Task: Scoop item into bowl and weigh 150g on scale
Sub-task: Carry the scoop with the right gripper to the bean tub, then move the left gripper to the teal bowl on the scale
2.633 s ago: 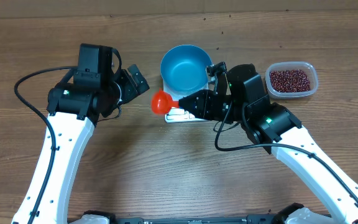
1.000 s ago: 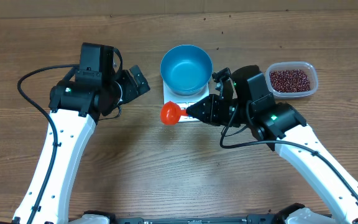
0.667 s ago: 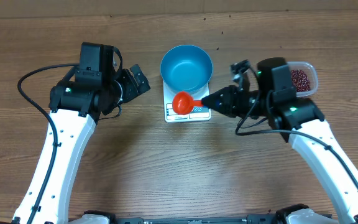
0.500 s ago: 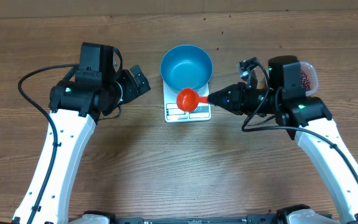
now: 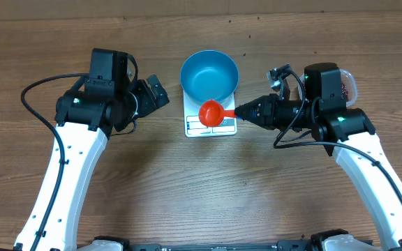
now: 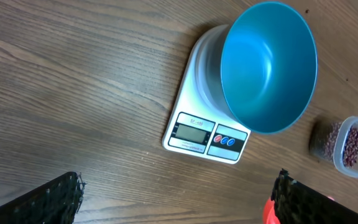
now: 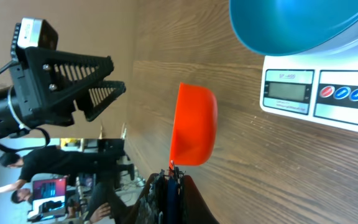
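The blue bowl (image 5: 209,75) stands on the white scale (image 5: 223,127) at the table's middle. It looks empty in the left wrist view, where the bowl (image 6: 269,65) covers the far part of the scale (image 6: 207,134). My right gripper (image 5: 239,109) is shut on the handle of a red scoop (image 5: 210,113), whose cup hovers over the scale just in front of the bowl. The beans (image 5: 340,86) lie in a clear tub (image 6: 353,146), mostly hidden behind my right wrist in the overhead view. My left gripper (image 5: 155,94) stands open, left of the bowl, holding nothing.
The right wrist view shows the scoop (image 7: 194,130) side on, the scale's display (image 7: 288,92) and the left gripper (image 7: 73,78) beyond. Bare wooden table (image 5: 208,188) lies in front of the scale.
My right arm swung right and back, carrying the scoop from the scale's front-left corner to over the scale. In the last half second it barely moved. The left arm stayed still.
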You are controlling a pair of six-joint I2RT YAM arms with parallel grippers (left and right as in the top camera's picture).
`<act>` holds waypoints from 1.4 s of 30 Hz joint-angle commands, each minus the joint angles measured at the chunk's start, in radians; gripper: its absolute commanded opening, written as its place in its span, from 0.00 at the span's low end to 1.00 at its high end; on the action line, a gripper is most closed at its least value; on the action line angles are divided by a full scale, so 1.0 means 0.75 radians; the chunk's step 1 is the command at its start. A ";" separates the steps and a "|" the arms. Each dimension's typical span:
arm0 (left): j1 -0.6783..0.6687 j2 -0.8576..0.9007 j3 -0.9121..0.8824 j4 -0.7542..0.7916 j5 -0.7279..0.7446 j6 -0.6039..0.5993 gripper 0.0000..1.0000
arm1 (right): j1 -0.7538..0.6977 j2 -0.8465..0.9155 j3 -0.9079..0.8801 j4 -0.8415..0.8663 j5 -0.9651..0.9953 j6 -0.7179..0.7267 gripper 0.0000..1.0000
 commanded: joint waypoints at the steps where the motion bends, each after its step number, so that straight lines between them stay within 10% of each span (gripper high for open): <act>1: -0.010 0.009 -0.007 -0.007 0.018 0.083 1.00 | -0.005 -0.050 0.052 0.002 0.060 -0.024 0.04; 14: -0.017 0.009 -0.001 0.132 0.228 0.352 0.88 | -0.061 -0.063 0.503 -0.539 0.516 -0.221 0.04; 26: -0.323 0.009 0.046 0.129 0.058 0.324 0.04 | -0.559 -0.056 0.717 -0.792 0.514 -0.373 0.04; 42: -0.657 0.326 0.045 0.243 -0.249 0.211 0.04 | -0.687 -0.011 0.716 -0.826 0.599 -0.523 0.04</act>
